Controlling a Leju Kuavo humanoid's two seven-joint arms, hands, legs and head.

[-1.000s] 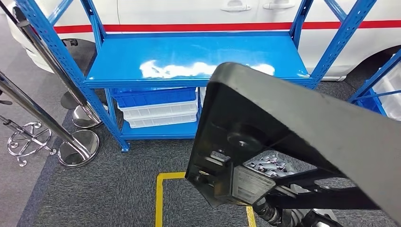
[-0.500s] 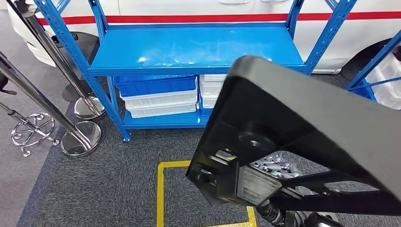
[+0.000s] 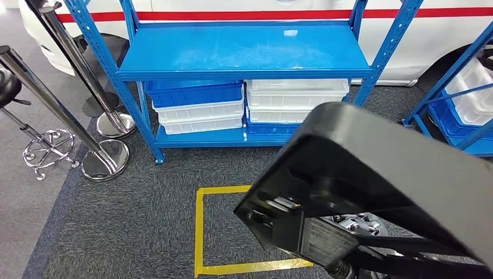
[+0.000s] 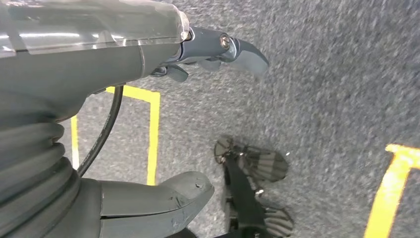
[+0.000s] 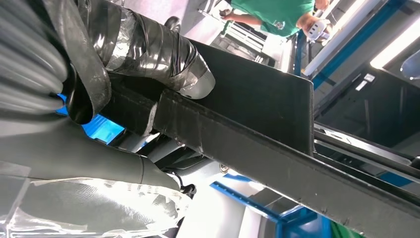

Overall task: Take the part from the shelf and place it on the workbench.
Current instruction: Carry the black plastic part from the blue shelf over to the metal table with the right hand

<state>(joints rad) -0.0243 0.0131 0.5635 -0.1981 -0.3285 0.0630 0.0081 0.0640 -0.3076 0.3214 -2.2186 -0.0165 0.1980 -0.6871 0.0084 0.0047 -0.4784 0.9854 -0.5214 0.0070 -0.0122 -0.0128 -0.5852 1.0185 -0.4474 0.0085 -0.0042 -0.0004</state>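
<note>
The left hand had a grey ribbed cover at the wrist, a smooth grey shell under clear plastic film, and dark blue-grey fingers joined by a small silver screw. A thin black cable ran along its side, from the shell toward 7 o'clock. Its thick grey thumb carried scuff marks. The right hand had a finger wrapped in black tape, a grey cover, and crinkled clear film.
</note>
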